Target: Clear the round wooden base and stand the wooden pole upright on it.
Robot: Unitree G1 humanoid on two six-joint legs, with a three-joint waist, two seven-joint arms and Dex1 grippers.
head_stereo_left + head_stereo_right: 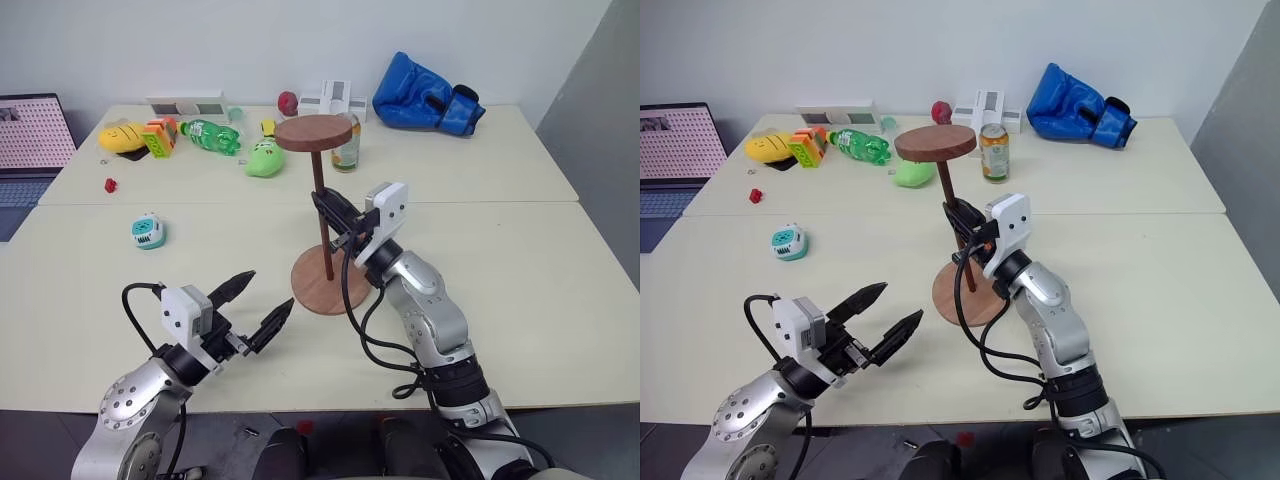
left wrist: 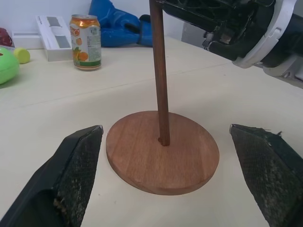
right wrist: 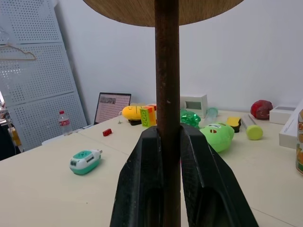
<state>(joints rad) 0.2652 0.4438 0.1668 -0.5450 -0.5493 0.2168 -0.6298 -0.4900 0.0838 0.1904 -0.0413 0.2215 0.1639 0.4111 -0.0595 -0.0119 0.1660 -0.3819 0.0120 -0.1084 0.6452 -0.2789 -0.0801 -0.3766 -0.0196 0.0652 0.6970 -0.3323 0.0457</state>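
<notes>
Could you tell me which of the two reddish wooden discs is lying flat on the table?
The larger one, the round wooden base, lies on the table. The smaller disc caps the upright wooden pole, gripped by the right gripper.

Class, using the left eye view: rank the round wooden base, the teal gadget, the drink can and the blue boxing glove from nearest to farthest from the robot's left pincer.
1. Round wooden base: just right of the left pincer, pole standing on it.
2. Teal gadget: to the left, mid-table.
3. Drink can: behind the pole's top disc.
4. Blue boxing glove: far right corner.
</notes>
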